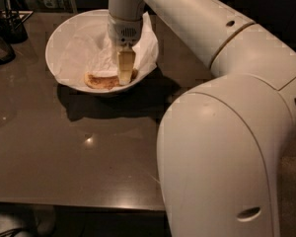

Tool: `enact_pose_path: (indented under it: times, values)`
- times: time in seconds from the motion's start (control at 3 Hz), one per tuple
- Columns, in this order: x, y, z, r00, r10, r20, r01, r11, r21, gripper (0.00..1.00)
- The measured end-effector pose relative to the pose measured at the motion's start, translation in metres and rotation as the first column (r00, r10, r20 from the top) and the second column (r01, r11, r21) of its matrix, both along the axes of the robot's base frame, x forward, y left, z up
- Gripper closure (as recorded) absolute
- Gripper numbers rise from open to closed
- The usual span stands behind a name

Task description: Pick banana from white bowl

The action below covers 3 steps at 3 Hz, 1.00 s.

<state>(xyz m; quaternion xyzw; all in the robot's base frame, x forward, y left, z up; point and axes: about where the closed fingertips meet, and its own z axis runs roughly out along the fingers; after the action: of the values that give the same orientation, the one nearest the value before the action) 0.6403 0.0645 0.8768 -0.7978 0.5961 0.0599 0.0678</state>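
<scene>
The white bowl [64, 38] stands on the dark table at the back left, lined with crumpled white paper [84, 53]. The banana [101, 81], tan with brown speckles, lies along the bowl's near inner side. My gripper [125, 69] reaches straight down into the bowl and sits at the banana's right end, touching or just over it. The banana's right tip shows just to the right of the gripper.
Small dark containers [1, 49] stand at the table's far left edge. My large white arm [222, 132] fills the right half of the view and covers the table there. The table's front edge [74, 201] runs along the bottom.
</scene>
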Motion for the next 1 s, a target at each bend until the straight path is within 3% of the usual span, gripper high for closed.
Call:
enact_pose_path:
  times: [1.0]
  values:
    - [0.001,0.019,-0.023,0.9957,-0.017,-0.091,0.022,0.998,0.058,0.4]
